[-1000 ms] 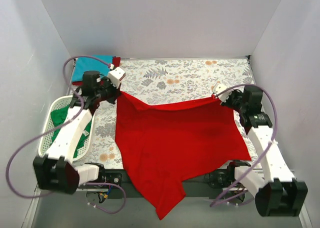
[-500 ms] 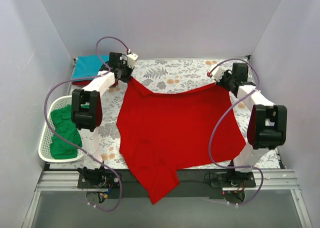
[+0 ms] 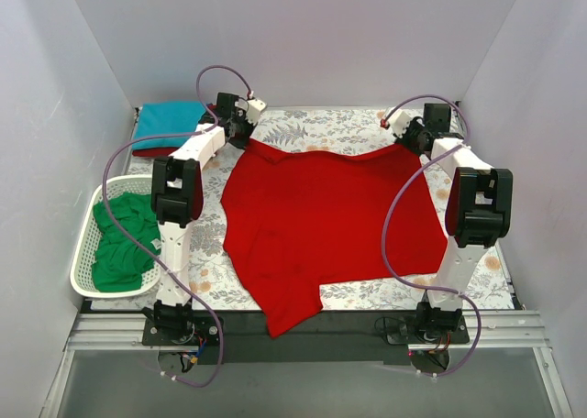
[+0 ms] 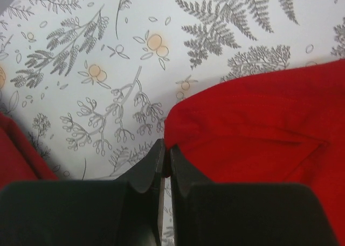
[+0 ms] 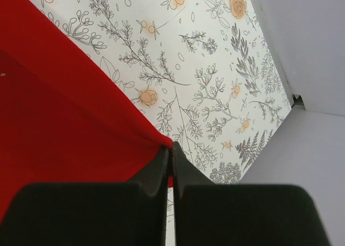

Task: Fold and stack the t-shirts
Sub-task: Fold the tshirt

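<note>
Now clamps the bright red t-shirt (image 3: 330,216) at its two upper corners, with left gripper (image 4: 166,149) and right gripper (image 5: 171,149) both pinched together on cloth. Holds them well apart, likely to stretch the top edge and lay the shirt flat on the table (image 3: 312,126) at mid-frame for folding. Leaves the teal t-shirt (image 3: 165,123) upper left and the green t-shirt (image 3: 124,244) in the basket (image 3: 77,269) lower left.

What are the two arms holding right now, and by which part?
Both hold the bright red t-shirt, jaws shut on its far edge: the left gripper at the left corner, the right gripper at the right corner.
</note>
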Action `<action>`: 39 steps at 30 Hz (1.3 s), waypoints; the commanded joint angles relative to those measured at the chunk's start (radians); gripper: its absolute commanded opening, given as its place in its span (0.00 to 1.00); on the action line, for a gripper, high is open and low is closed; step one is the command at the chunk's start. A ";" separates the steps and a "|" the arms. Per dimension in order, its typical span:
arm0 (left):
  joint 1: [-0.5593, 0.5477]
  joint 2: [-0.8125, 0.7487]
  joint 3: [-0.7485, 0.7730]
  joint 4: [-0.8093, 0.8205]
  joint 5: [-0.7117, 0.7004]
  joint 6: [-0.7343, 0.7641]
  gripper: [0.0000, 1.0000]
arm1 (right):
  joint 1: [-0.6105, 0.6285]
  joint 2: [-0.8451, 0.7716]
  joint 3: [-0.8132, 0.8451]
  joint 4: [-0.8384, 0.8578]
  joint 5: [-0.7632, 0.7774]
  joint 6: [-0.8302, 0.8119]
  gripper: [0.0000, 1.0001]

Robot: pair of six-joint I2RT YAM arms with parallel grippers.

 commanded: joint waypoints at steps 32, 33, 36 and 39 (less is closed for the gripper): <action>-0.187 -0.778 -0.740 -0.425 0.043 -0.277 0.00 | -0.119 -0.109 -0.156 -0.226 -0.174 -0.286 0.01; -0.189 -0.760 -0.751 -0.425 0.046 -0.277 0.00 | -0.119 -0.100 -0.150 -0.234 -0.161 -0.283 0.01; -0.189 -0.740 -0.783 -0.416 0.045 -0.283 0.00 | -0.119 -0.086 -0.153 -0.251 -0.143 -0.292 0.01; -0.189 -0.709 -0.785 -0.415 0.045 -0.286 0.00 | -0.119 -0.087 -0.168 -0.260 -0.141 -0.303 0.01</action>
